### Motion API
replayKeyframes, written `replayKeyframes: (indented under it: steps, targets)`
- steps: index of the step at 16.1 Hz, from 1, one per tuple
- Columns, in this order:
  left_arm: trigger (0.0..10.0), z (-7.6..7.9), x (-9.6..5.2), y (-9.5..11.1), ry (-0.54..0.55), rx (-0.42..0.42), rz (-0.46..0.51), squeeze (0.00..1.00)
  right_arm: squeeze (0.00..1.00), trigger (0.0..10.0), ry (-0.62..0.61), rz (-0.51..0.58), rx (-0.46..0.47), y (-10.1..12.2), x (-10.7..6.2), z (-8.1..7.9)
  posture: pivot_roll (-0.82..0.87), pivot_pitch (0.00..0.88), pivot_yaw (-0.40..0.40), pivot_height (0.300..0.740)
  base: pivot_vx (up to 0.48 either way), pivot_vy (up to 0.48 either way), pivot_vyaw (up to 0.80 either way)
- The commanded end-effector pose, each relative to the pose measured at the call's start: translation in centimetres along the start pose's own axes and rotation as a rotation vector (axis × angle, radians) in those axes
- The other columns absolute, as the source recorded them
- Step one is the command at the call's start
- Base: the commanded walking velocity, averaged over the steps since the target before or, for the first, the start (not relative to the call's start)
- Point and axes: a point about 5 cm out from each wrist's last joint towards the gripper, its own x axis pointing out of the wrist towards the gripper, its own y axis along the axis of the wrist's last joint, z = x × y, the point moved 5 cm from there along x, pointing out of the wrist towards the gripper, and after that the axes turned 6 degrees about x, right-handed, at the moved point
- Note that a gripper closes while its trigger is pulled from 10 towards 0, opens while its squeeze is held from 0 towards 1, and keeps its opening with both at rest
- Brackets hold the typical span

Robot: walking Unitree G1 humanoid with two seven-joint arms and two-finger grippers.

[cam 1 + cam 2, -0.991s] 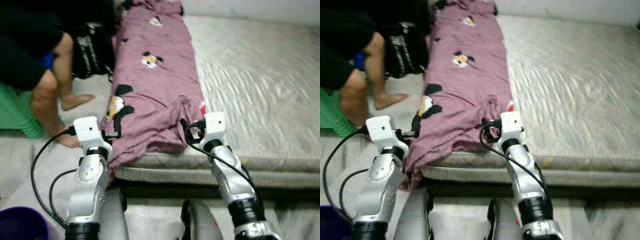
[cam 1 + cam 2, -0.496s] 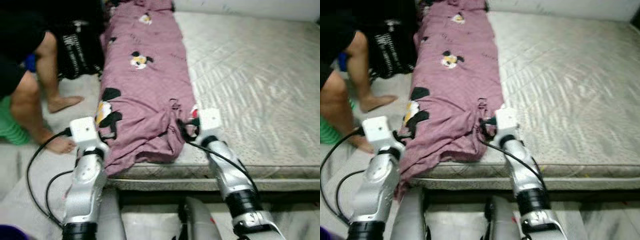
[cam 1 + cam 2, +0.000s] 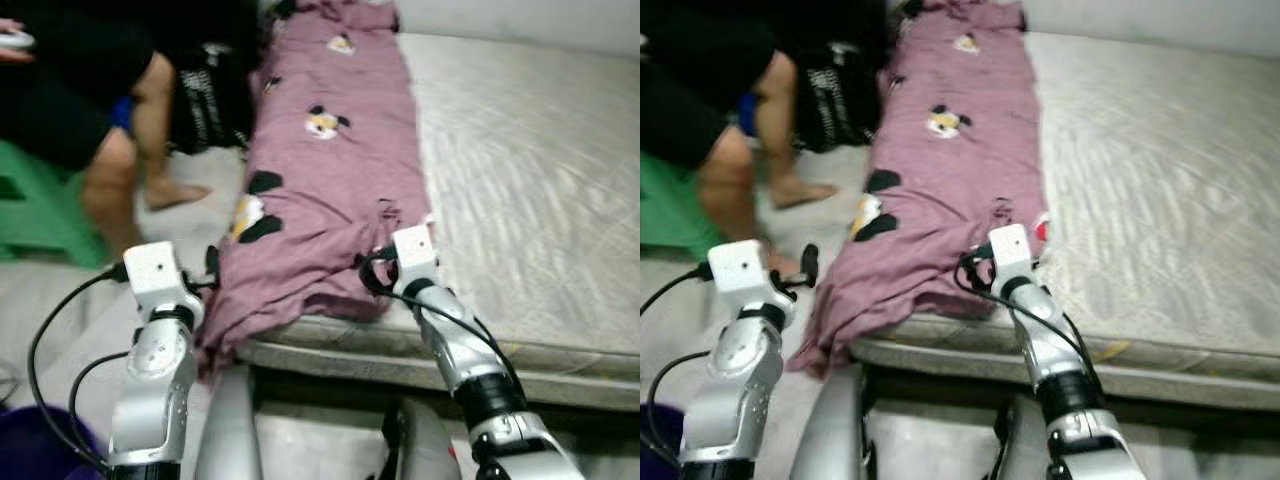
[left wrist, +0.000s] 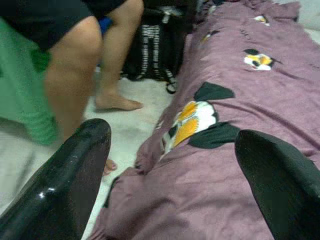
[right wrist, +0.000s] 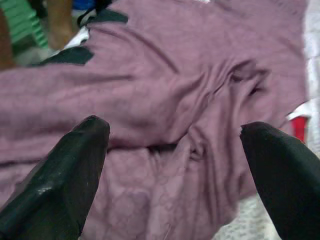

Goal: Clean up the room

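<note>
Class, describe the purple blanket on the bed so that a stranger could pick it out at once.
Start at the bare grey mattress. Along its left edge lies the long mauve blanket, its near end spilling over the corner toward the floor. It alone carries black, white and yellow cartoon patches.

Blanket (image 3: 330, 190): mauve cloth, matt, soft and creased, printed with flat black, white and orange cartoon patches; it bunches into folds just ahead of the right gripper (image 5: 170, 165). Mattress (image 3: 530, 180) beyond that gripper's far side: pale grey quilted fabric, faint sheen, ribbed stitching. Left gripper (image 4: 170, 185) fingers (image 4: 75, 175): black, glossy, probably plastic. Arms (image 3: 160, 380): brushed silver metal, white plastic wrist housings. Stool (image 3: 45, 215) past the left gripper: green, smooth, plastic-looking, blurred.
</note>
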Motion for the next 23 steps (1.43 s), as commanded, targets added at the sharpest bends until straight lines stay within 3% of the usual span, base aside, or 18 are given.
replayKeyframes:
  steps: [1, 2, 5, 9, 12, 13, 14, 18, 19, 20, 23]
  targets:
    - [10.0, 0.8, -0.2, 0.4, -0.023, 0.008, 0.003, 0.00, 0.00, 10.0, -0.011, -0.046, 0.019, -0.9, 0.0, 1.1, 0.12, 0.079, -0.030, 0.586, 0.000, 0.000, 0.00]
    - [10.0, 0.6, -0.8, 1.0, -0.033, 0.049, 0.014, 0.00, 0.00, 10.0, 0.021, -0.089, 0.010, -1.2, 0.6, 0.8, 0.15, 0.104, -0.021, 0.586, 0.000, 0.000, 0.00]
    - [10.0, 0.2, -1.2, 1.3, -0.027, 0.072, 0.014, 0.00, 0.00, 10.0, 0.006, -0.073, -0.003, 0.0, 1.6, 0.5, 0.17, 0.121, -0.016, 0.586, 0.000, 0.000, 0.00]
    - [10.0, -0.8, -2.0, 1.9, 0.010, 0.099, 0.014, 0.00, 0.00, 10.0, -0.044, -0.072, 0.036, 2.5, 3.9, -1.8, 0.22, 0.162, -0.013, 0.586, 0.000, 0.000, 0.00]
    - [10.0, -1.1, -2.1, 2.2, 0.020, 0.107, 0.015, 0.00, 0.00, 10.0, -0.069, -0.111, 0.055, 2.2, 4.3, -2.9, 0.24, 0.168, -0.014, 0.586, 0.000, 0.000, 0.00]
    - [10.0, -1.2, -2.1, 2.4, 0.025, 0.108, 0.016, 0.00, 0.00, 10.0, -0.101, -0.121, 0.079, 2.0, 4.4, -2.8, 0.25, 0.170, -0.014, 0.586, 0.000, 0.000, 0.00]
    - [10.0, -1.4, -2.2, 2.5, 0.036, 0.112, 0.014, 0.00, 0.00, 10.0, -0.205, -0.132, 0.111, 1.9, 4.3, -1.8, 0.25, 0.170, -0.016, 0.586, 0.000, 0.000, 0.00]
    - [10.0, -1.5, -2.1, 2.5, 0.047, 0.115, 0.011, 0.00, 0.00, 10.0, -0.323, -0.093, 0.062, 2.9, 4.1, 0.5, 0.25, 0.160, -0.020, 0.586, 0.000, 0.000, 0.00]
    - [10.0, -1.4, -2.0, 2.6, 0.046, 0.114, 0.012, 0.00, 0.00, 2.2, -0.353, -0.111, 0.057, 2.2, 3.8, 1.3, 0.25, 0.155, -0.022, 0.586, 0.000, 0.000, 0.00]
    - [10.0, -1.5, -1.8, 2.6, 0.047, 0.111, 0.014, 0.00, 0.00, 0.0, -0.371, -0.124, 0.064, 1.7, 3.6, 1.8, 0.25, 0.152, -0.023, 0.586, 0.000, 0.000, 0.00]
    - [10.0, -1.4, -1.4, 2.8, 0.051, 0.098, 0.018, 0.00, 0.00, 0.0, -0.398, -0.128, 0.066, 1.4, 3.3, 2.8, 0.24, 0.136, -0.026, 0.586, 0.000, 0.000, 0.00]
